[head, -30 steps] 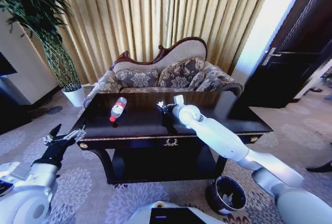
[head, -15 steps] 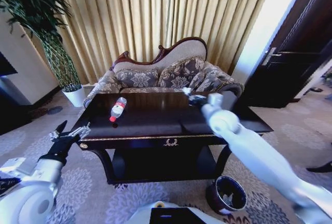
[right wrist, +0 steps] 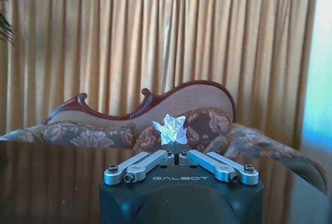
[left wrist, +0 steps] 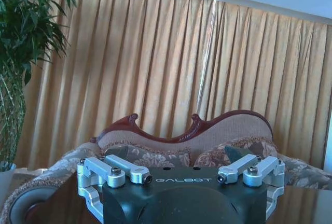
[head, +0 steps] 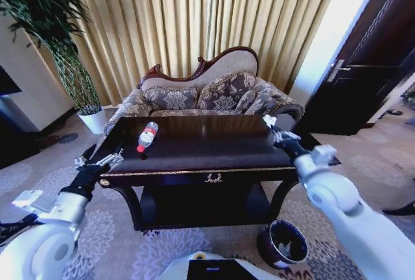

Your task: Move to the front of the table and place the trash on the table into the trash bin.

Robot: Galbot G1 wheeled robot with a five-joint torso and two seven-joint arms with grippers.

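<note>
Gripping paper scrap (right wrist: 171, 128), right end effector (head: 277, 133) overhangs table (head: 194, 157) edge.

Right arm: reaches forward from the lower right, forearm rising toward the right end of the table (head: 214, 157), wrist above its right front corner.
Right gripper (head: 271, 127): over the table's right edge, fingers drawn together on a crumpled paper scrap (right wrist: 172, 129), which sticks up from between the tips.
Left arm: bent low at the lower left, forearm angled up toward the table's left front corner.
Left gripper (head: 97, 157): just off the table's left front corner, clear of its top, fingers spread apart and holding nothing.
</note>
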